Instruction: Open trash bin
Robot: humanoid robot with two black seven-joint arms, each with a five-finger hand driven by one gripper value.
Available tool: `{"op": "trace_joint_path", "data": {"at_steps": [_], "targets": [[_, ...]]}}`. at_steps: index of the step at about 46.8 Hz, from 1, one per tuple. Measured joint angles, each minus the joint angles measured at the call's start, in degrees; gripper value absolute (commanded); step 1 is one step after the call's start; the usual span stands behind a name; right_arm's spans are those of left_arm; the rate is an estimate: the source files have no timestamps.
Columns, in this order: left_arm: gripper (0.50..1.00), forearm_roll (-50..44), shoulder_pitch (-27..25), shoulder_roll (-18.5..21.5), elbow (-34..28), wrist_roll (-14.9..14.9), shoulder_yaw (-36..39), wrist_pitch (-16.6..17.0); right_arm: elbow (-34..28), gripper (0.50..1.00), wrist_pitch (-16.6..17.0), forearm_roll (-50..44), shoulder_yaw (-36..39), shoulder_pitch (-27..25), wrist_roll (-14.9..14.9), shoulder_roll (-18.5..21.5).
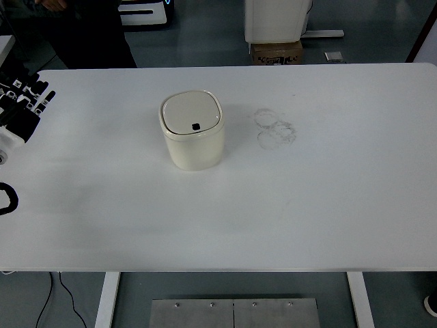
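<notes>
While the left hand [24, 102] is kept at the table's [307, 219] left edge, its fingers are seen loosely spread, with nothing held or touched. The bin [193, 130] is found upright, left of centre, well apart from the hand, its lid [191, 114] closed. Faint ring marks [274, 127] are noted just right of it.

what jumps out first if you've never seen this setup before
The cream trash bin stands alone left of centre on the white table, lid shut, with a small black button near the lid's front edge. Just right of it are faint ring-shaped smudges. The left robot hand rests at the table's far left edge, fingers relaxed.
</notes>
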Motion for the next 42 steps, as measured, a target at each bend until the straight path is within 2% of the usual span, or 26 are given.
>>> {"op": "trace_joint_path", "data": {"at_steps": [4,11,42], "targets": [[1.0,0.01,0.02,0.0,0.0,0.0,0.04,0.27,-0.01,0.991,0.0,0.0,0.0,-0.03,0.01,0.0],[1.0,0.62,0.05,0.0,-0.11,-0.05,0.21,3.26,0.0,0.991,0.03,0.0,0.0,-0.05,0.01,0.0],[1.0,0.97,-3.32,0.55,-1.22,0.0,0.74,3.2,0.01,0.991,0.02,0.0,0.0,-0.02,0.0,0.0]]}}
